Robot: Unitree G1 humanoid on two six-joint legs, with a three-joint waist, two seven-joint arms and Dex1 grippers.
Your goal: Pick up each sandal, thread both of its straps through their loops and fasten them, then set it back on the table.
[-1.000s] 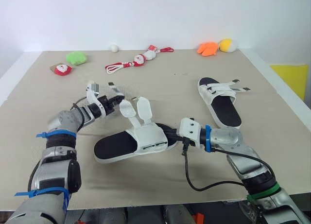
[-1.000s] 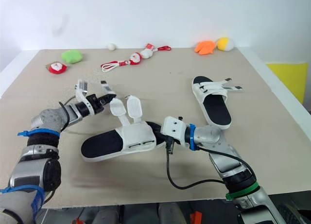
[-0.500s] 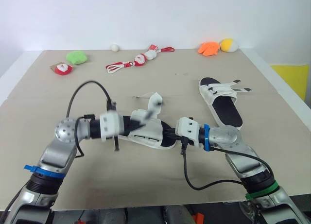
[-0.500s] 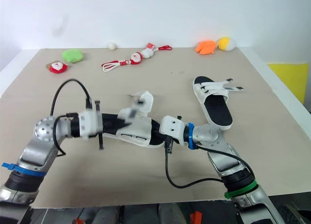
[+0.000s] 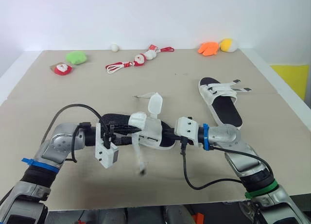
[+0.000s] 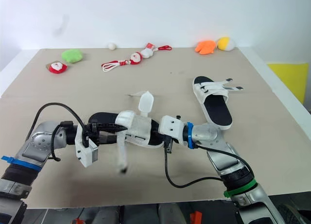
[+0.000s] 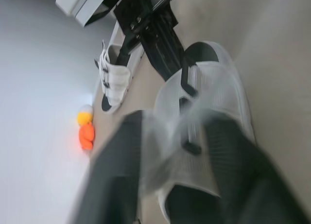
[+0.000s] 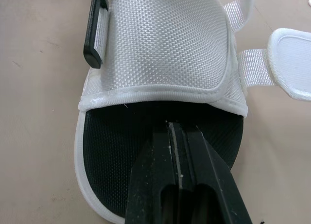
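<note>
The near sandal (image 5: 148, 131), white upper on a black sole, lies at the table's middle between my two grippers. One of its straps (image 5: 155, 101) sticks up. The other strap (image 5: 139, 158) hangs down, blurred, over the near side. My left gripper (image 5: 127, 131) reaches in from the heel side. In the left wrist view its fingers (image 7: 112, 175) stand apart around the white upper (image 7: 214, 88), so it is open. My right gripper (image 8: 177, 136) is shut, its tips lying on the black footbed (image 8: 112, 131) just before the upper. The second sandal (image 5: 221, 102) lies to the right with both straps loose.
Small plush toys line the far edge: a green one (image 5: 76, 57), a red-and-white one (image 5: 62, 69), a red cord with figures (image 5: 133, 62), a white ball (image 5: 114, 47), orange (image 5: 208, 49) and yellow (image 5: 227, 45) ones. The table's right edge (image 5: 291, 112) runs close by.
My left arm swung in from the sandal's left, where its gripper was shut on a strap tip. The sandal turned, the left gripper opened, and one strap dropped down.
</note>
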